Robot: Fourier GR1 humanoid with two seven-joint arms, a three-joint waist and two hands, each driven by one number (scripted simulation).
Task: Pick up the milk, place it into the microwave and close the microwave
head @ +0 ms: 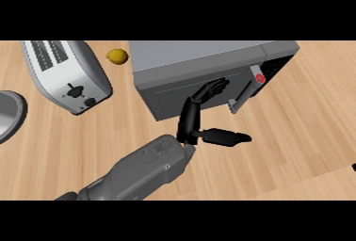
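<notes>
The grey microwave [208, 59] stands at the back right of the wooden counter. Its door [170, 96] lies flat against the body, with a pale handle [242, 98] and a red button [260, 78] at its right end. My left hand [188, 120] reaches up from the lower middle. Its straight fingers [211, 90] rest against the door front and the thumb [226, 137] sticks out to the right. The milk shows nowhere. Only a black sliver at the right edge [354, 167] shows of my right hand.
A silver toaster [66, 75] lies at the back left. A small yellow round fruit [117, 56] sits between it and the microwave. The rim of a metal bowl [12, 113] pokes in at the left edge. Bare wood spreads right of and in front of the microwave.
</notes>
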